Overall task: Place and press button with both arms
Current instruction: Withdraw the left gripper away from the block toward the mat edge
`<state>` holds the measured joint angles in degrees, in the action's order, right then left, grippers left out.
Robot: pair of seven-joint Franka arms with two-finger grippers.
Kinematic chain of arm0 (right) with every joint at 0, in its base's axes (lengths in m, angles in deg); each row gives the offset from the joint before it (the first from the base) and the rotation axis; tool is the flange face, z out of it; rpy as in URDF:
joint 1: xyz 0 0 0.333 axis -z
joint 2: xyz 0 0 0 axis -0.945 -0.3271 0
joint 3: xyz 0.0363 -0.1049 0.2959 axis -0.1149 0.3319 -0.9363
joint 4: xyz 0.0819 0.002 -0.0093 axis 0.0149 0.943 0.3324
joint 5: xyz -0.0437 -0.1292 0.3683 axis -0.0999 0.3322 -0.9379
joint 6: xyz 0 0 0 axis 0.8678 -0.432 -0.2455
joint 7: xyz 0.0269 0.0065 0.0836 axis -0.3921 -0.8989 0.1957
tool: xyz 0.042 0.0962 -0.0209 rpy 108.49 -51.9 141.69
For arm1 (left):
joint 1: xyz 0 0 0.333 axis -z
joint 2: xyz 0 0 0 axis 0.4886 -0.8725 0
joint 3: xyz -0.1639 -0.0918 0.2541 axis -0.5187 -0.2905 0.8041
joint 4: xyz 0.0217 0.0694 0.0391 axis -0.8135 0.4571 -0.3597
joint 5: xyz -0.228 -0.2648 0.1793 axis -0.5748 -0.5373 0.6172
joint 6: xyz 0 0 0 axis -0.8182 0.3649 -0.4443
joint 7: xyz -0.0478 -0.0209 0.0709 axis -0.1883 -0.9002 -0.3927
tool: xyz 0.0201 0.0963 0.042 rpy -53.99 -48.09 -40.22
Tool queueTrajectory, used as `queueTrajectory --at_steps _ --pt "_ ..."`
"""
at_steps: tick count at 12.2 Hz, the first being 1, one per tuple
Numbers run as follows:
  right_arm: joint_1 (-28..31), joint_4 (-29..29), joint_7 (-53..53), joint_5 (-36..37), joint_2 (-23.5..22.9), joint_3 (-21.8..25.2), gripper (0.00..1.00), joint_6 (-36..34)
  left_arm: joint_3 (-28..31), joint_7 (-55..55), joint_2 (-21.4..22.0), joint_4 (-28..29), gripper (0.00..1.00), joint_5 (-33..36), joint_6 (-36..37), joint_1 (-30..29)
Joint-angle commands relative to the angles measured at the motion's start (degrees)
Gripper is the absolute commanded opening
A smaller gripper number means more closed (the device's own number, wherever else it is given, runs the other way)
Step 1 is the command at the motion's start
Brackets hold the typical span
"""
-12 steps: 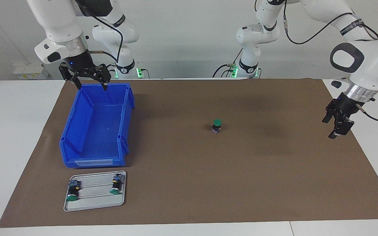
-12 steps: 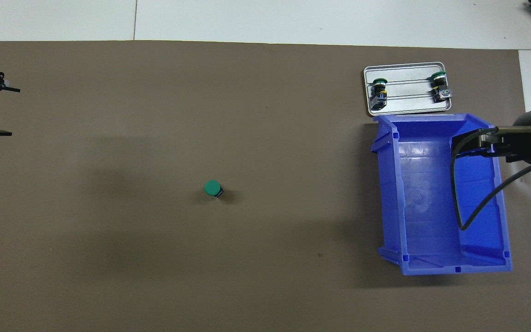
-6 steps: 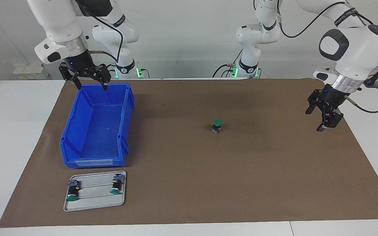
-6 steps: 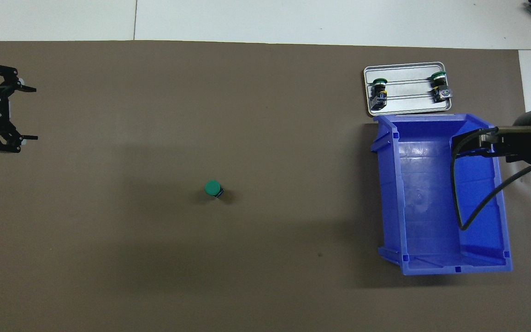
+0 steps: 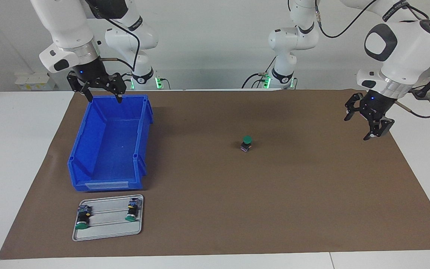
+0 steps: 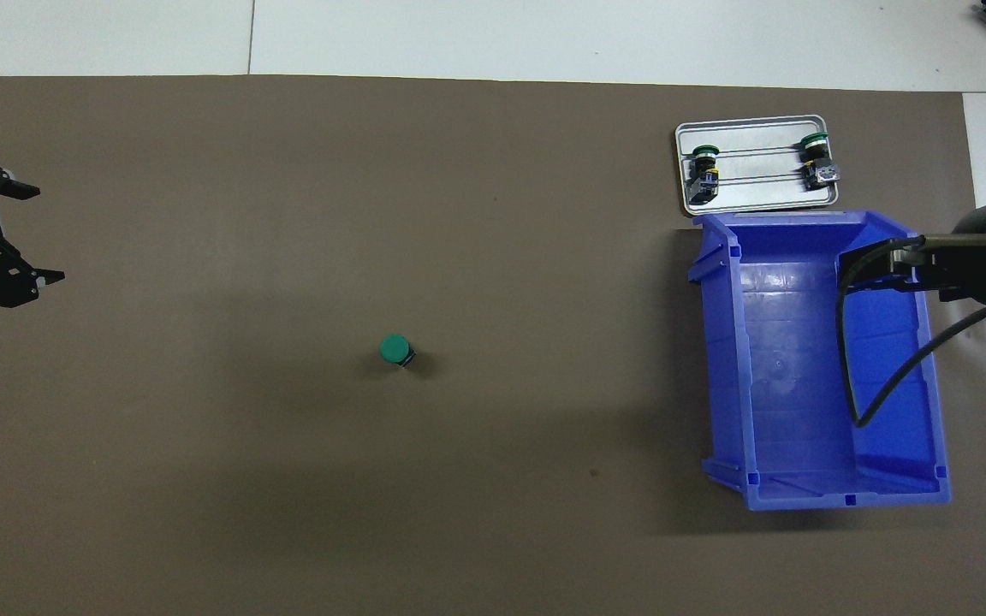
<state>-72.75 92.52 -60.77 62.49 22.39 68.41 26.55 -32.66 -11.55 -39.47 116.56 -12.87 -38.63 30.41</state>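
The button (image 5: 246, 143) (image 6: 395, 349) stands upright, green cap up, in the middle of the brown mat, with nothing touching it. My left gripper (image 5: 358, 128) (image 6: 46, 233) hangs open and empty over the mat near the left arm's end of the table, well away from the button. My right gripper (image 5: 104, 99) (image 6: 878, 261) waits open and empty above the blue bin (image 5: 146, 134) (image 6: 720, 359).
A small metal tray (image 5: 106, 229) (image 6: 758, 195) lies farther from the robots than the bin, touching it. Two more green-capped buttons (image 5: 83, 218) (image 5: 133, 211) lie on their sides in it. The mat (image 5: 274, 209) covers most of the white table.
My left gripper has risen and swung in from the mat's edge toward the middle, turning at the wrist. The right arm, the button, the bin and the tray have not moved.
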Motion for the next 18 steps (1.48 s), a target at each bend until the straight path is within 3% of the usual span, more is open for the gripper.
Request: queueTrajectory --at_steps 1,7,10,12,18 --pt "0.7 1.0 -0.8 -0.2 1.1 -0.5 1.0 0.2 0.3 11.8 2.3 1.6 1.0 1.1 0.8 -0.2" --pt "0.8 1.0 -0.8 -0.2 1.1 -0.5 1.0 0.2 0.4 35.3 3.8 1.6 1.0 1.3 3.8 0.2" --pt "0.7 1.0 -0.8 -0.2 1.1 -0.5 1.0 0.2 -0.1 46.0 4.4 1.5 1.0 8.7 5.2 2.8" --pt "0.7 1.0 -0.8 -0.2 1.1 -0.5 1.0 0.1 -0.2 52.7 4.7 1.4 1.0 9.1 5.4 3.0" --pt "0.8 1.0 -0.4 -0.2 1.1 -0.4 1.0 -0.2 -0.4 55.2 5.5 1.7 1.0 9.0 7.1 2.9"
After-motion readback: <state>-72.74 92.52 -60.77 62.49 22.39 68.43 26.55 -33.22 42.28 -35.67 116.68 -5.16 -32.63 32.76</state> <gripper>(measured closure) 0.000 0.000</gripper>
